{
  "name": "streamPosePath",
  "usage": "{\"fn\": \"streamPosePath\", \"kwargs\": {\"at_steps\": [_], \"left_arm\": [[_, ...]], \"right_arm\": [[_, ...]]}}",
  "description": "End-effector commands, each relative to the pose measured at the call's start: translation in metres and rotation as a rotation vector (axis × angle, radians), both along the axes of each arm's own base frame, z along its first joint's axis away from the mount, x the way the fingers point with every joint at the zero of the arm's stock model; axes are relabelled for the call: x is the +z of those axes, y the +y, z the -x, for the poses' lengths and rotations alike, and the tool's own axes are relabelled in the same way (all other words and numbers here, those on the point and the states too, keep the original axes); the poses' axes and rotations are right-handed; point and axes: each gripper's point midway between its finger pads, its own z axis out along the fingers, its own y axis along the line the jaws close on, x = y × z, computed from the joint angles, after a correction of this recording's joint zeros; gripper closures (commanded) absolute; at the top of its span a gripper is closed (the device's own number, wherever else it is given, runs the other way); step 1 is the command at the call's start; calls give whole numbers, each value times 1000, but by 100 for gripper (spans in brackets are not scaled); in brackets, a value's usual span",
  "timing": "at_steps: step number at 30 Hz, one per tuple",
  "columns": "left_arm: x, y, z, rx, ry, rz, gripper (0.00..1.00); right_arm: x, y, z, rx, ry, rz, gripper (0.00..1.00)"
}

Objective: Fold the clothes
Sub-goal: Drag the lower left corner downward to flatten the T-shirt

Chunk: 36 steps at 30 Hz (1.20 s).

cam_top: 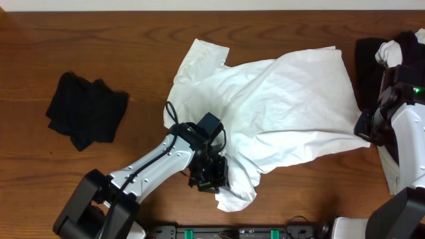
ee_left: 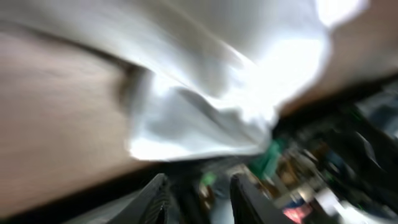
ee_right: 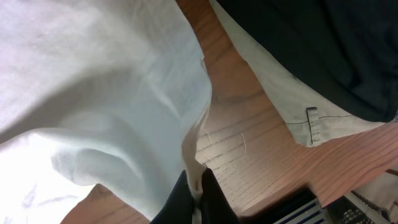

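The white T-shirt (cam_top: pixel 272 109) lies crumpled across the middle of the table. My left gripper (cam_top: pixel 210 175) hovers at the shirt's lower left corner. In the blurred left wrist view its fingers (ee_left: pixel 160 194) stand apart with nothing between them, and the white T-shirt (ee_left: pixel 211 106) lies just beyond them. My right gripper (cam_top: pixel 366 130) is at the shirt's right edge. The right wrist view shows that gripper (ee_right: pixel 198 190) shut on a pinch of the white T-shirt (ee_right: pixel 106 93), which is pulled taut from the grip.
A black garment (cam_top: pixel 86 111) lies bunched at the left of the table. More black and white garments (cam_top: pixel 384 54) are piled at the far right behind my right arm; the right wrist view shows them as a black garment (ee_right: pixel 323 50) over pale cloth (ee_right: pixel 289 102).
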Motion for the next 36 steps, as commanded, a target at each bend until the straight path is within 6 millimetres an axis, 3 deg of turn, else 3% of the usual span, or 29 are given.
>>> {"fn": "streamPosePath", "kwargs": {"at_steps": [1, 5, 10, 23, 36], "left_arm": [[-22, 26, -23, 15, -143, -187, 65], [-23, 22, -34, 21, -192, -174, 65], [-29, 32, -47, 54, -255, -245, 66], [-46, 27, -47, 95, -272, -203, 66], [-45, 15, -62, 121, -329, -151, 66]], "right_arm": [[1, -2, 1, -7, -2, 4, 99], [1, -2, 1, -7, -2, 4, 99], [1, -1, 2, -7, 0, 3, 99], [1, -1, 3, -7, 5, 2, 99], [1, -1, 3, -7, 5, 2, 99]]}}
